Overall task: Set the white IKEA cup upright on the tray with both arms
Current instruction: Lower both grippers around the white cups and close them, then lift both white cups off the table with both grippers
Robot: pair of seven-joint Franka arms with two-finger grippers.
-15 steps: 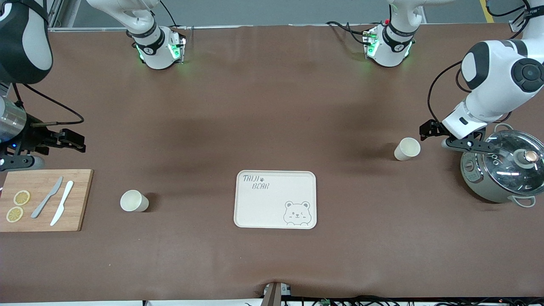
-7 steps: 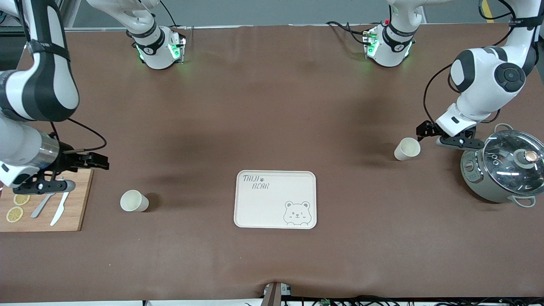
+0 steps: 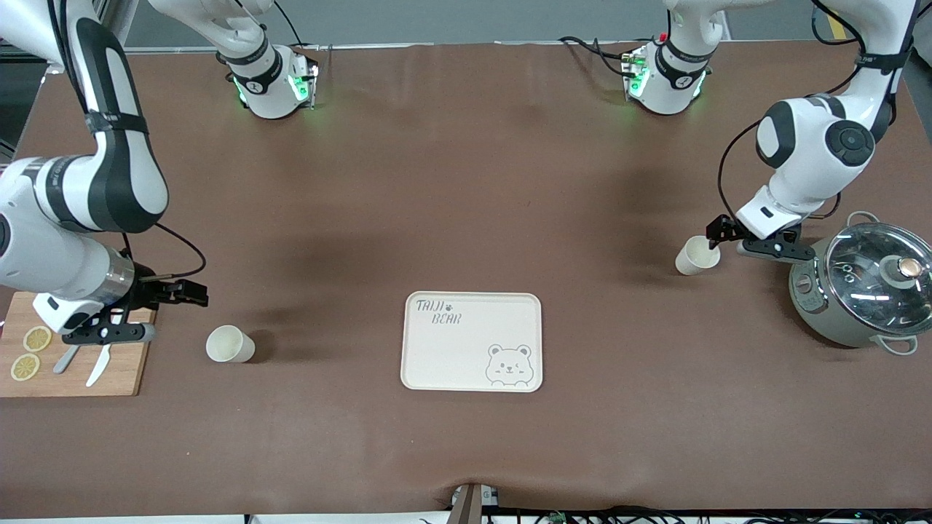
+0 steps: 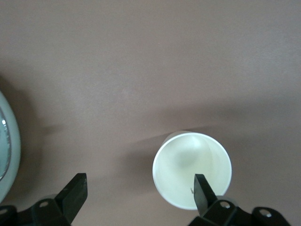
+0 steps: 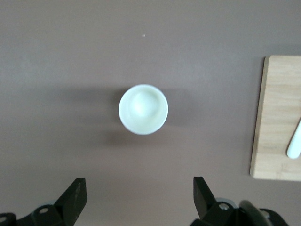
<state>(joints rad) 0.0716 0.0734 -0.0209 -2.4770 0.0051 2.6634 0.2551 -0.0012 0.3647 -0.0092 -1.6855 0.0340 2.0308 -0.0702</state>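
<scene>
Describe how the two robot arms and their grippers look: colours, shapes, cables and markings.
Both the left arm and right arm are glossy white, rounded, with black joint bands and thin black cables. Their bases glow green. The left gripper and right gripper are small, black and two-fingered.

A cutting board (image 3: pixel 124 364) with knives (image 3: pixel 98 364), a lidded pot (image 3: pixel 859 291).

Two cups (image 3: pixel 230 344) (image 3: pixel 696 255); one tray (image 3: pixel 472 342); one board (image 3: pixel 120 371); two knives (image 3: pixel 97 366) (image 3: pixel 64 359); two lemon slices (image 3: pixel 37 338) (image 3: pixel 25 367); one lidded pot (image 3: pixel 863 286).
</scene>
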